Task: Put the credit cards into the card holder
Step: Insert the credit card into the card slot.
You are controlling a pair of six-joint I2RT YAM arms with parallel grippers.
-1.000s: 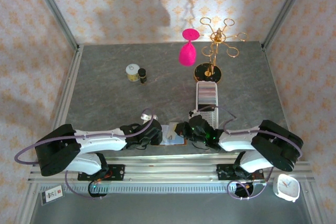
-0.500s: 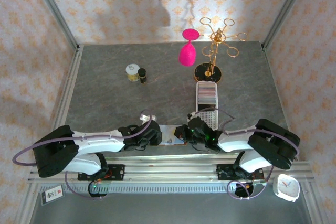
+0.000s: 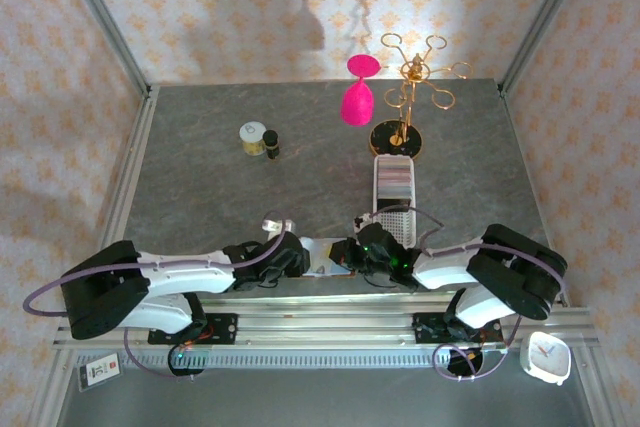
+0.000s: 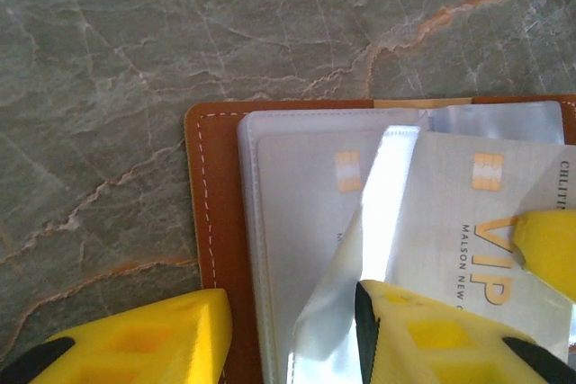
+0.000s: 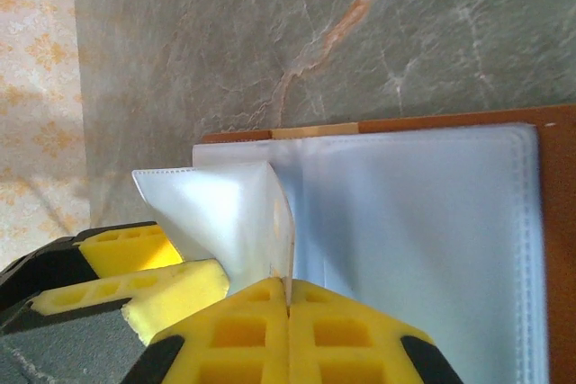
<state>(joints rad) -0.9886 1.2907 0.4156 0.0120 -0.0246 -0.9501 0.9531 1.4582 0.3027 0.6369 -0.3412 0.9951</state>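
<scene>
The card holder [image 3: 326, 256] lies open at the table's near edge between my two grippers; its brown leather [image 4: 211, 213] frames clear plastic sleeves [image 5: 423, 213]. One pale credit card [image 4: 301, 213] sits inside a sleeve. My right gripper [image 5: 288, 299] is shut on the edge of a second credit card [image 4: 468, 222], marked VIP, which lies partly under a lifted sleeve flap [image 4: 382, 195]. My left gripper [image 4: 290, 339] is open, one finger over the leather's left edge and the other against the flap. In the top view the left gripper [image 3: 291, 256] and right gripper [image 3: 353, 252] nearly meet.
A long white perforated tray [image 3: 393, 187] with cards stands just behind the right gripper. Farther back are a gold stand [image 3: 405, 97], a pink glass [image 3: 357, 97], a small jar [image 3: 253, 136] and a dark bottle [image 3: 271, 145]. The metal rail runs directly below the wallet.
My left gripper's jaws have widened. My right gripper has edged slightly left with the card, closer to the left gripper over the wallet.
</scene>
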